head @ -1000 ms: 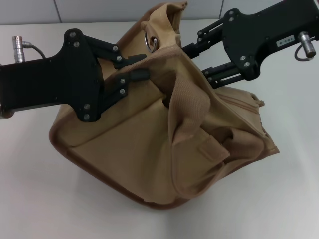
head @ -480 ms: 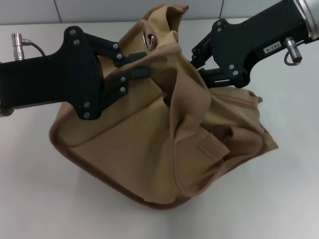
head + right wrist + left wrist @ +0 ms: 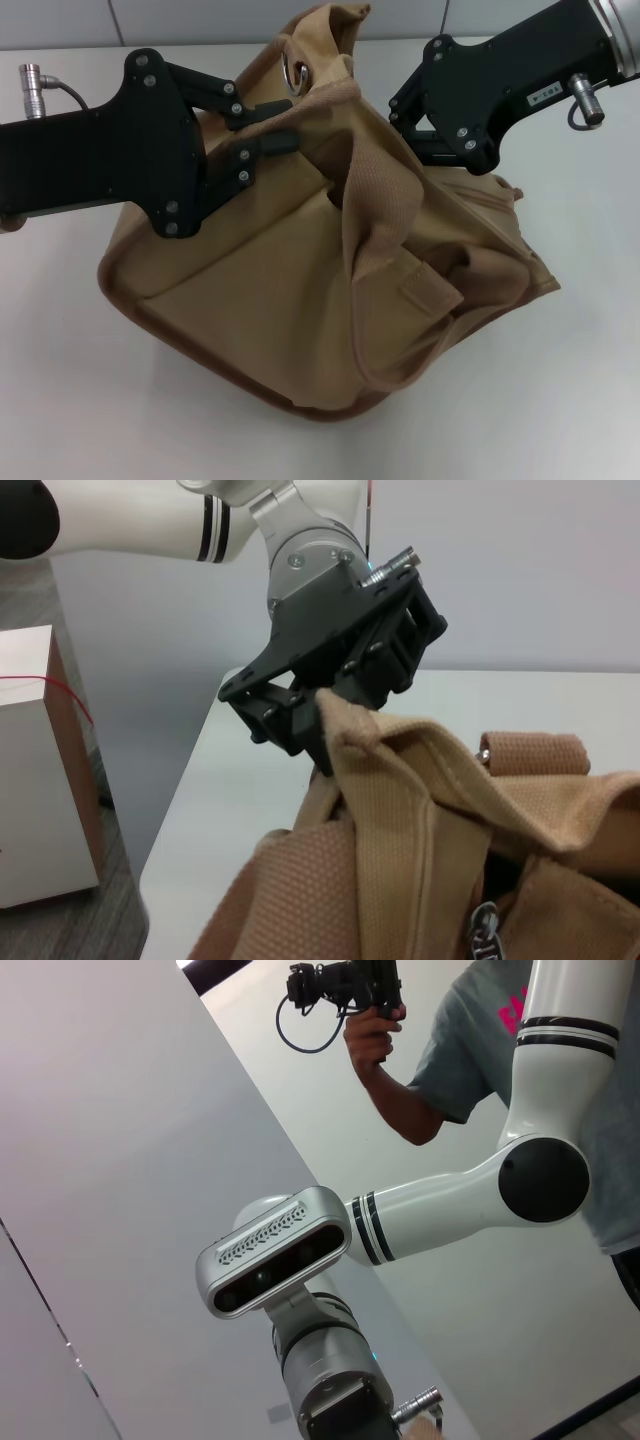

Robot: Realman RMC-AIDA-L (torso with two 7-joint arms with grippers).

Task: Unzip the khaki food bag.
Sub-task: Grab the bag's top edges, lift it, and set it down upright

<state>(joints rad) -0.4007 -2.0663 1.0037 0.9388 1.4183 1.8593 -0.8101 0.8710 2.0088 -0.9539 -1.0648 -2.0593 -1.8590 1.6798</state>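
White tabletop (image 3: 80, 400) with the khaki food bag (image 3: 300, 300) slumped in the middle, left gripper (image 3: 285, 130) clamped on a fold of canvas at the bag's top edge, right gripper (image 3: 412, 128) buried behind the bag's far side so can't tell how its fingers stand.

Small printed label on the right gripper, pink letters on the person's shirt
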